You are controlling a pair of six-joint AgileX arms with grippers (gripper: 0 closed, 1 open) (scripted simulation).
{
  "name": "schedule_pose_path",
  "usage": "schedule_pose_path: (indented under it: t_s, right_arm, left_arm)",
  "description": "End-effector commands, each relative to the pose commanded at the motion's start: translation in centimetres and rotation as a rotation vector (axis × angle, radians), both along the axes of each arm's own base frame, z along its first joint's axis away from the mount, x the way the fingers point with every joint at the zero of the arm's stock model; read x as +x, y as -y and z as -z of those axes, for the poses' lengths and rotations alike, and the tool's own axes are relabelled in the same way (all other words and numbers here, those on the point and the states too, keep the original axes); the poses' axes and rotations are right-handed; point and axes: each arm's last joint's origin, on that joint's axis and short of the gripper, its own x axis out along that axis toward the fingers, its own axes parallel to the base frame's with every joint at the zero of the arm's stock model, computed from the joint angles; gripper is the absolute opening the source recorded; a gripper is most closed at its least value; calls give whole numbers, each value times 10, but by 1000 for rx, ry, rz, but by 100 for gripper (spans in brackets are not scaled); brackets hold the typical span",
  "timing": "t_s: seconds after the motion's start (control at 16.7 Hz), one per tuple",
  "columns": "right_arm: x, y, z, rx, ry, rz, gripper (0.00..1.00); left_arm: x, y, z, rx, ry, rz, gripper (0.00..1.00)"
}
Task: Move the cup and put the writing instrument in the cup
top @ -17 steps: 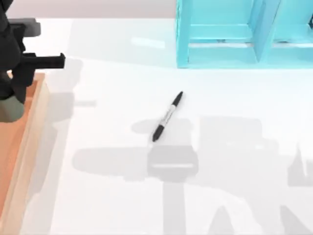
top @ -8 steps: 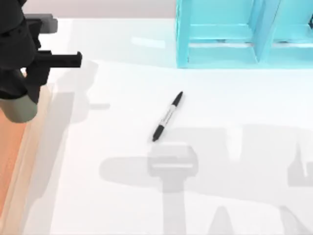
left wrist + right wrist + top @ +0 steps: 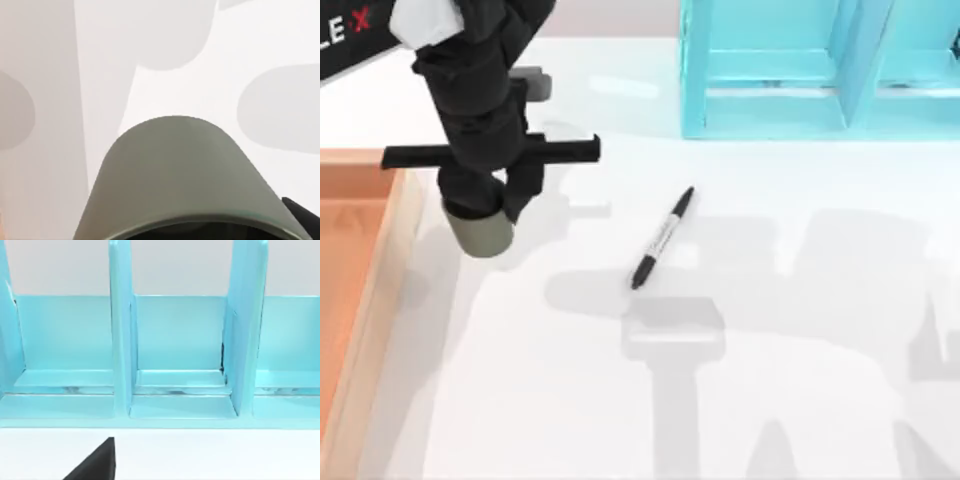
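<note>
The small matte olive-grey cylindrical cup [image 3: 482, 232] hangs above the white worktop [image 3: 570, 400] at the left of the top view, just right of the orange wooden tray [image 3: 360, 260], clenched in the left claw [image 3: 480, 205] of the black AgileX arm that reaches down from the upper left. Half a second ago the cup sat farther left, over the tray's inner edge, and a second ago it was at the picture's left border above the tray; it has since travelled rightward and now hangs past the tray's rim over bare worktop. In the left wrist view the cup's [image 3: 185, 175] rounded wall looms close with pale worktop and soft shadows beyond it. The slim marker pen with a light grey barrel and black cap [image 3: 662, 238] lies flat near the middle of the worktop, slanted with one black end toward the upper right and the other toward the lower left, well apart from the cup and in the same spot as in both earlier frames. Behind it, at the top right, stands the light blue compartmented rack [image 3: 770, 110]. The right wrist view faces that rack's [image 3: 175, 355] open bays, with a dark tip of the right claw's finger [image 3: 97, 462] at the lower edge; whether that claw is released or clenched cannot be told.
</note>
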Motion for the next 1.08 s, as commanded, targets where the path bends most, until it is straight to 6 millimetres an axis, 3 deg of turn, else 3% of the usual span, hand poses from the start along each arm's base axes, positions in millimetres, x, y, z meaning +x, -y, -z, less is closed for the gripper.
schedule_pose_path:
  t_s: [0.12, 0.36, 0.78, 1.02, 1.08]
  right_arm:
    - [0, 0, 0, 0, 0, 0, 100]
    - [0, 0, 0, 0, 0, 0, 100]
    - [0, 0, 0, 0, 0, 0, 100]
    - [0, 0, 0, 0, 0, 0, 100]
    - [0, 0, 0, 0, 0, 0, 100]
  left_arm:
    - [2, 9, 9, -4, -1, 1, 0]
    - [3, 7, 10, -3, -3, -5, 0]
    - [2, 4, 52, -4, -1, 1, 0]
    - [2, 4, 53, -4, -1, 1, 0]
    - [2, 4, 53, -4, -1, 1, 8]
